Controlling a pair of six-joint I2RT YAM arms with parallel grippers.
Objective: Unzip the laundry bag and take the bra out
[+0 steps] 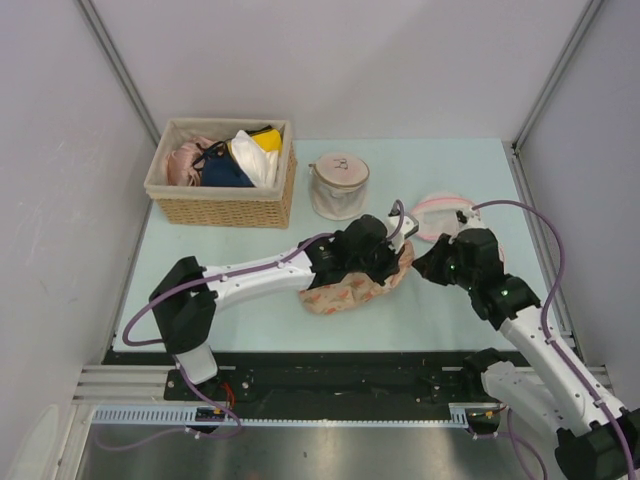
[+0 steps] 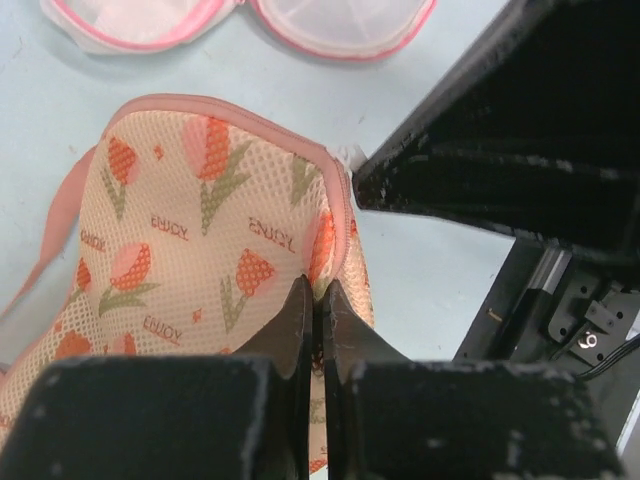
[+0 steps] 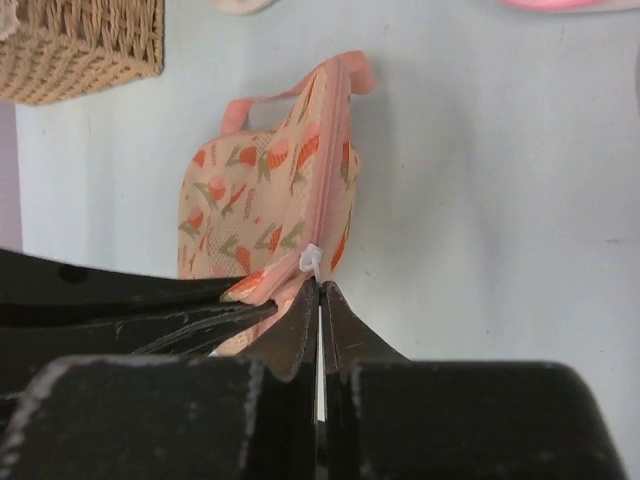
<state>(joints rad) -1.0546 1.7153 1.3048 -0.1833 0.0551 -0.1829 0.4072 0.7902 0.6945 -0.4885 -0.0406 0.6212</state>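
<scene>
The bag point(image 2: 190, 250) was gripped by left pincer point(image 2: 318, 300), seemingly as anchor. Its pull point(image 3: 311, 260) was clamped in right pincer point(image 3: 320, 298) for unzipping.

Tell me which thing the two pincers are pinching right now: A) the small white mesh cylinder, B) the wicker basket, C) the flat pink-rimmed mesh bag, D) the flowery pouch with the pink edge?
D: each wrist view shows shut fingertips on the flowery pouch, the left pincer on its fabric edge, the right pincer at its white zipper tab.
</scene>
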